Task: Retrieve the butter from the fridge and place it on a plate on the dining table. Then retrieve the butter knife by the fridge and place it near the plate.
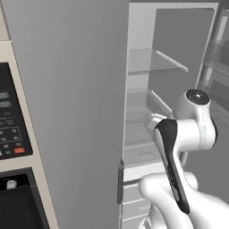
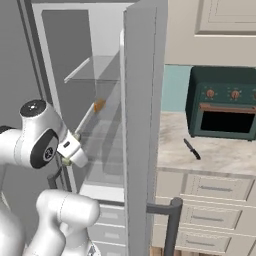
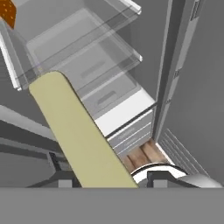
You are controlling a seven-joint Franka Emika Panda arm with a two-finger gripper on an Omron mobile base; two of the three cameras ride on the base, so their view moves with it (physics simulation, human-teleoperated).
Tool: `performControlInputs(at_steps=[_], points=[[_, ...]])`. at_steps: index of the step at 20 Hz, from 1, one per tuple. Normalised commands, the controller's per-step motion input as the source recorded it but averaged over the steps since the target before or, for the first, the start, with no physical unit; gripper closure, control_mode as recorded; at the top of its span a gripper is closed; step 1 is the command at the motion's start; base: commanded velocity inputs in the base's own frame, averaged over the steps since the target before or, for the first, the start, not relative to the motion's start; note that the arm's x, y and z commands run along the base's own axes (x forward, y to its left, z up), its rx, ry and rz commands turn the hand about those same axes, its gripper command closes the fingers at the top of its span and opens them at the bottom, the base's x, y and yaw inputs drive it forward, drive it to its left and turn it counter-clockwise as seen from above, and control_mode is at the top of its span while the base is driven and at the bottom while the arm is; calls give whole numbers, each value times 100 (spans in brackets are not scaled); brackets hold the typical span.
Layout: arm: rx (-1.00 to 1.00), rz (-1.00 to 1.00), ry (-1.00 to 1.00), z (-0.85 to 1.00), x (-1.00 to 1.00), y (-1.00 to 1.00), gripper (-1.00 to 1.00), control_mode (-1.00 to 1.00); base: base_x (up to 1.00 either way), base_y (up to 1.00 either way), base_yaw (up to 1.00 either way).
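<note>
Fridge: the fridge (image 1: 179,44) stands with one door swung open. Inside are clear glass shelves (image 3: 87,48) and pale drawers (image 3: 127,131) along the bottom edge.
Room: a beige counter (image 2: 220,155) runs beside the fridge, with a dark green toaster oven (image 2: 222,102) at its back edge.
Arm: it is in front of the open compartment at the height of the lower shelves.
Knife: the butter knife (image 2: 192,149) lies flat near the counter's left end, well apart from the arm and not yet dealt with.
Butter: the butter (image 3: 74,127) is in front of the fridge, running lengthwise out from between the fingertips.
Gripper: the gripper (image 3: 111,180) has a jaw on either side of the stick's middle. Whether they are pressing on it cannot be told.
Handling: probably light, soft and greasy. It is best pinched gently across its long flat sides near the middle, because a hard squeeze could dent it.
Other item: a small orange thing (image 2: 99,105) sits at a shelf's edge.
</note>
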Motion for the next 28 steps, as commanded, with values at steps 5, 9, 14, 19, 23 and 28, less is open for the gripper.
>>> performControlInputs(at_steps=[5,9,14,19,23,28], points=[[0,0,0,0,0,0,100,100,-99,59,-1],[0,0,0,0,0,0,100,100,-100,26,-21],[0,0,0,0,0,0,100,100,-81,4,-69],[0,0,0,0,0,0,100,100,-27,-5,-87],[0,0,0,0,0,0,100,100,0,-29,-92],[0,0,0,0,0,0,100,100,0,-23,-92]])
